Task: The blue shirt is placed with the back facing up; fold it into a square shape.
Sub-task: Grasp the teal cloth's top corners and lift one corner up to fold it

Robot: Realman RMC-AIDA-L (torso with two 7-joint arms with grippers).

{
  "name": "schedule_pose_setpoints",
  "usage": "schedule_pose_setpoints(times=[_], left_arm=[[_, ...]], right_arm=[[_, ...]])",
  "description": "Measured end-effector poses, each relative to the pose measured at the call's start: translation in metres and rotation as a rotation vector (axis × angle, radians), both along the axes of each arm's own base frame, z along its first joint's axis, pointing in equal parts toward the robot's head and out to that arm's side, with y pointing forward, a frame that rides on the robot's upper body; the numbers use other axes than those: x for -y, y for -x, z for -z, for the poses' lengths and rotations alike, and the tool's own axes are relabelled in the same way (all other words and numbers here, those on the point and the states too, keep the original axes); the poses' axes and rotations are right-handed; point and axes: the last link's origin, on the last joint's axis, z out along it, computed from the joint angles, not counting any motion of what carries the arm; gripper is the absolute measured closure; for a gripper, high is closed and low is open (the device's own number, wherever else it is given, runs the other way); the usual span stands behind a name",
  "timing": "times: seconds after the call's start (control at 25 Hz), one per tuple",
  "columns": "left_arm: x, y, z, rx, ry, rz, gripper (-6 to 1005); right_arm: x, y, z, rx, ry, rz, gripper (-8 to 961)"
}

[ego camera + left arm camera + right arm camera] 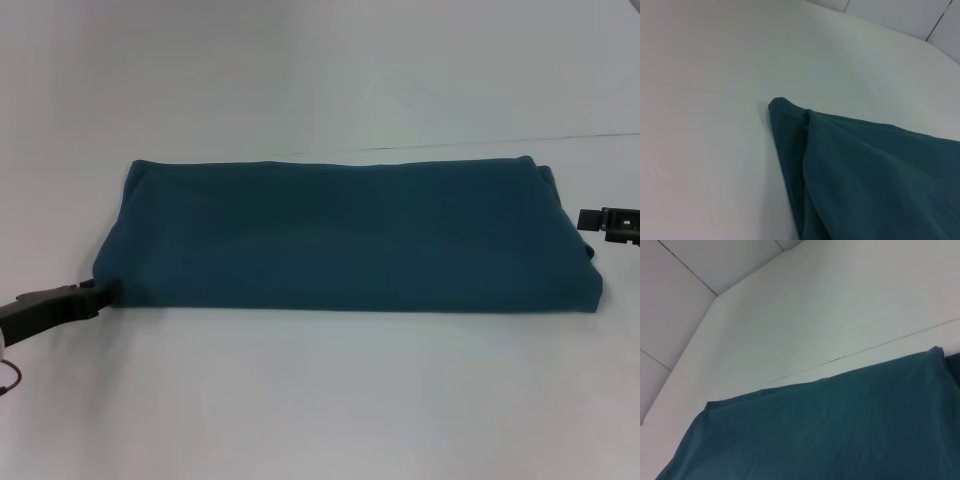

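Lying on the table: one blue shirt (350,235), folded into a long, wide band that runs from the robot's left to its right.
Count of things: one shirt, one white table (320,400), two grippers.
Shirt cloth: soft, dark teal-blue, plain, with no letters showing on the side that faces up.
Shirt shape: a long rectangle, much wider than it is deep, not a square; the near edge is straight and the right end is a bit bumpy with layers.
Shirt corner, left wrist view: a pointed corner (782,107) with two layers of cloth, one lying on top of the other, and a soft crease between them.
Shirt, right wrist view: a smooth flat sheet of cloth (840,430) with a far edge that rises to a small peak at one corner.
Table: white, smooth and flat, with a thin dark seam line (480,143) behind the shirt.
Left gripper (100,292): black, low at the shirt's near left corner, its tip touching the cloth; I cannot tell if it is pinching the cloth or not.
Right gripper (592,220): black, just beside the shirt's right end, a little off the cloth; it holds nothing, but only its tip pokes in, so I cannot tell if it is open or closed.
Cut off: both arms are mostly out of the head view.
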Motion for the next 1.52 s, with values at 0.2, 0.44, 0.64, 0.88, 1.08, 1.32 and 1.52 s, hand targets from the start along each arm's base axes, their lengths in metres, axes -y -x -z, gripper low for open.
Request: schedule_pose_setpoints(times=[0.2, 0.44, 0.64, 0.88, 1.08, 1.32, 1.52], left_arm=[[-0.002, -0.002, -0.001, -0.002, -0.002, 0.005, 700], [-0.005, -0.003, -0.002, -0.019, -0.007, 0.011, 841], [-0.008, -0.006, -0.006, -0.02, -0.009, 0.016, 956], [-0.01, -0.011, -0.007, -0.021, 0.011, 0.025, 999], [-0.011, -0.013, -0.008, -0.023, 0.013, 0.027, 998], [-0.011, -0.014, -0.008, -0.021, 0.013, 0.028, 998], [-0.011, -0.014, -0.008, -0.02, 0.013, 0.027, 998]], right_arm=[[0.001, -0.001, 0.001, 0.003, 0.004, 0.001, 223], [0.0, -0.005, 0.002, 0.035, 0.018, 0.024, 238], [-0.005, -0.007, 0.011, 0.101, 0.06, 0.06, 250], [-0.006, -0.006, 0.02, 0.13, 0.089, 0.069, 264], [-0.002, -0.013, 0.018, 0.132, 0.077, 0.095, 276], [0.001, -0.018, 0.021, 0.139, 0.073, 0.115, 291], [-0.003, -0.019, 0.033, 0.143, 0.069, 0.13, 303]])
